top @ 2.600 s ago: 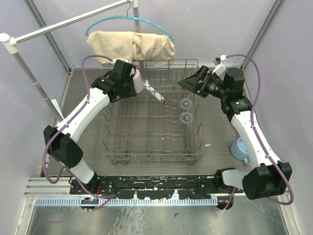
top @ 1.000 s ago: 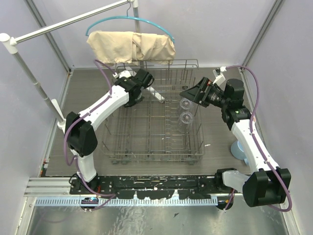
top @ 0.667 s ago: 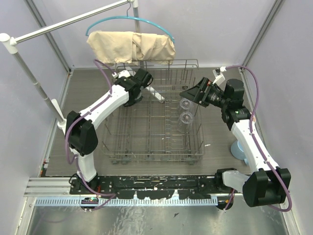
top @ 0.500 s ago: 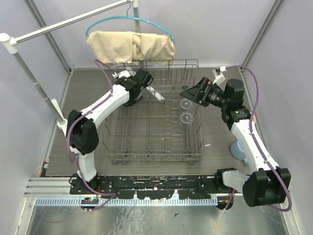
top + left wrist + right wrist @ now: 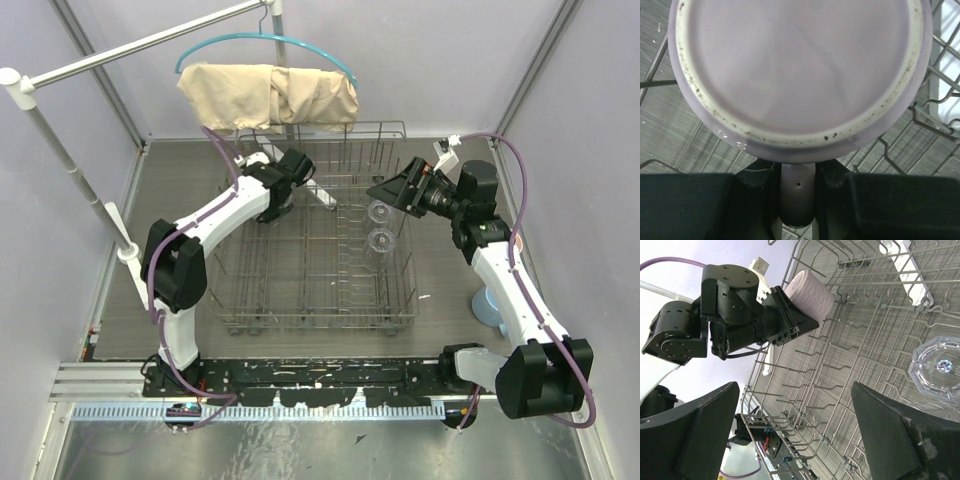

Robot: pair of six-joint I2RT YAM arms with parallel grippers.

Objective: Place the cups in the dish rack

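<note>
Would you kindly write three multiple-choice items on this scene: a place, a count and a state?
1. The light blue mug is: A on the table right of the dish rack; B inside it; C in a pincer.
2. The clear tumblers in the rack: A one; B two; C four.
3. The left pincer is: A open; B unseen; C shut on the mauve mug's handle.
A, it stands by the right arm; B, two show on the rack's right side; C, the handle sits between its fingers.
</note>
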